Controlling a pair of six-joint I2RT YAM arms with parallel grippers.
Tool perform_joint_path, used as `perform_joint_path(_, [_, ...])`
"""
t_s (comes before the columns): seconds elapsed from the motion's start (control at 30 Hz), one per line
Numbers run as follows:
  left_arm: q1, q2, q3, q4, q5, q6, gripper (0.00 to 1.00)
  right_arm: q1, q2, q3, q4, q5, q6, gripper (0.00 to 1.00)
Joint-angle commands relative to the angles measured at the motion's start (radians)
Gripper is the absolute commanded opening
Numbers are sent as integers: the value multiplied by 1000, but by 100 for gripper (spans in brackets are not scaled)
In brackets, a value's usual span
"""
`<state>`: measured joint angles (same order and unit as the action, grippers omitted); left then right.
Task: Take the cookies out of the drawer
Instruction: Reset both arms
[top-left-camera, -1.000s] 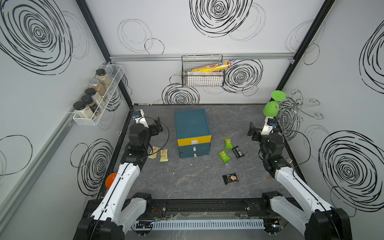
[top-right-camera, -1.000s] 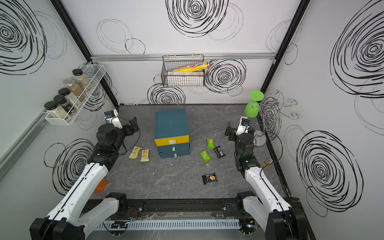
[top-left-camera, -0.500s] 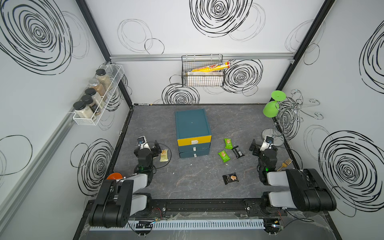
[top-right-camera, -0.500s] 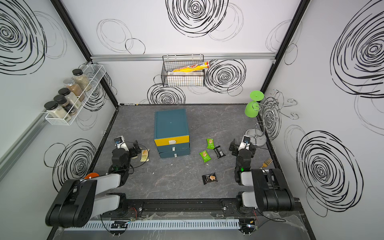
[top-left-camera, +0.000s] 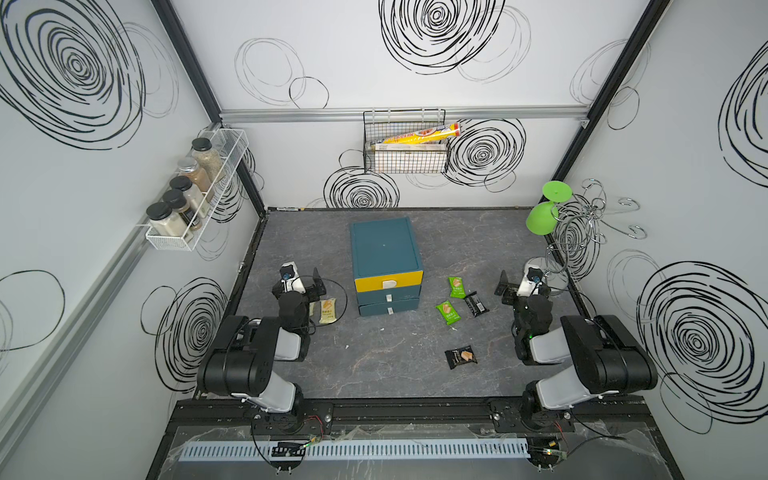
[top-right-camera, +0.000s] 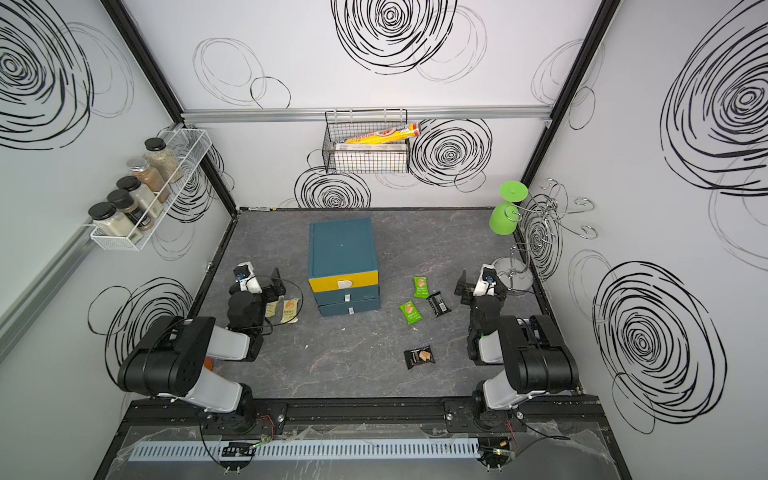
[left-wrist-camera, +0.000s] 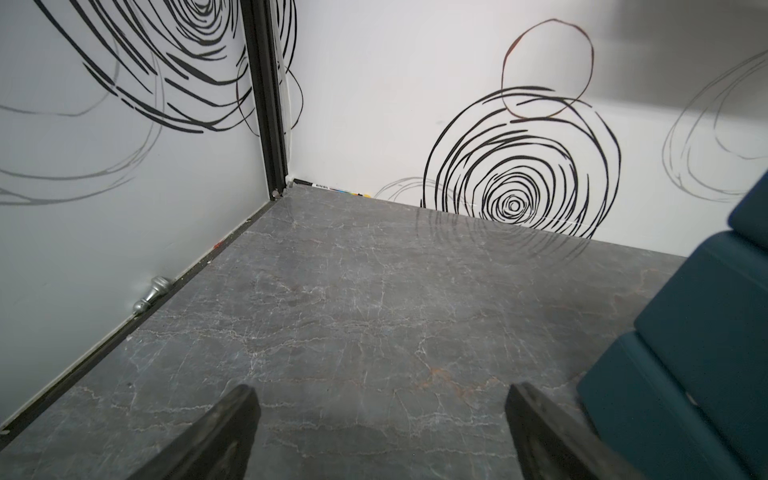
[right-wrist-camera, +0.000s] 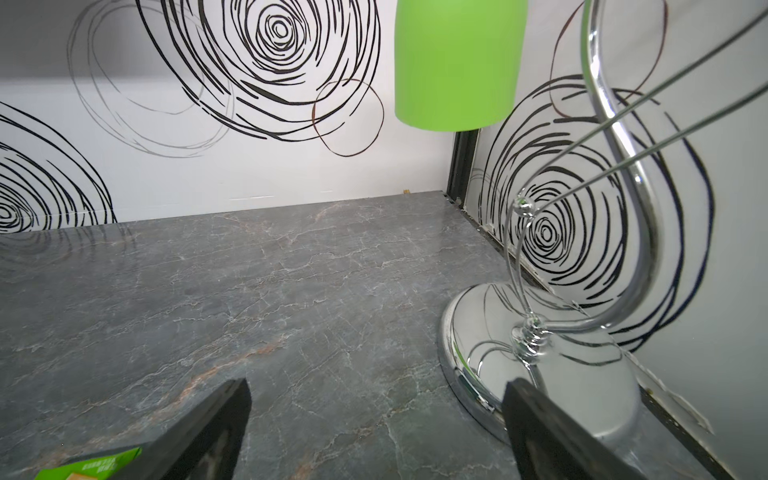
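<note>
The teal drawer unit (top-left-camera: 384, 253) stands mid-table, its yellow top drawer (top-left-camera: 388, 283) and both lower drawers shut. The cookies lie out on the table: two green packets (top-left-camera: 457, 286) (top-left-camera: 447, 312) and two black ones (top-left-camera: 476, 304) (top-left-camera: 460, 356) on its right, two beige ones (top-right-camera: 289, 309) (top-right-camera: 271, 309) on its left. My left gripper (top-left-camera: 307, 284) (left-wrist-camera: 382, 395) hovers open by the beige packets, empty. My right gripper (top-left-camera: 513, 286) (right-wrist-camera: 376, 388) is open and empty near the chrome stand, with a green packet's corner (right-wrist-camera: 89, 465) beside one finger.
A chrome stand (top-left-camera: 557, 270) holding a green cup (top-left-camera: 540, 218) stands close by the right gripper. On the left wall hangs a spice rack (top-left-camera: 187, 199). On the back wall a wire basket (top-left-camera: 405, 153) holds a yellow tube box (top-left-camera: 422, 135). Both arms sit folded near the front rail.
Both arms have folded back from their stretched-out pose toward the front rail, and the grippers came nearer the front. Both stayed open. The packets have not moved.
</note>
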<state>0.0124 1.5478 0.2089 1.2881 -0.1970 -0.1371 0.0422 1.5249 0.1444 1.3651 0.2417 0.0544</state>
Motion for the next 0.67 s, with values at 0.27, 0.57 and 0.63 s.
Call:
perform_joint_path(0.27, [-9, -1, 5, 63, 3, 23, 99, -2, 1, 4, 32, 10, -8, 100])
perform_joint_path(0.57, [-8, 1, 4, 72, 2, 24, 99, -2, 1, 7, 26, -2, -9, 100])
perform_joint_path(0.63, [-8, 2, 4, 73, 1, 24, 99, -1, 1, 6, 29, -2, -11, 100])
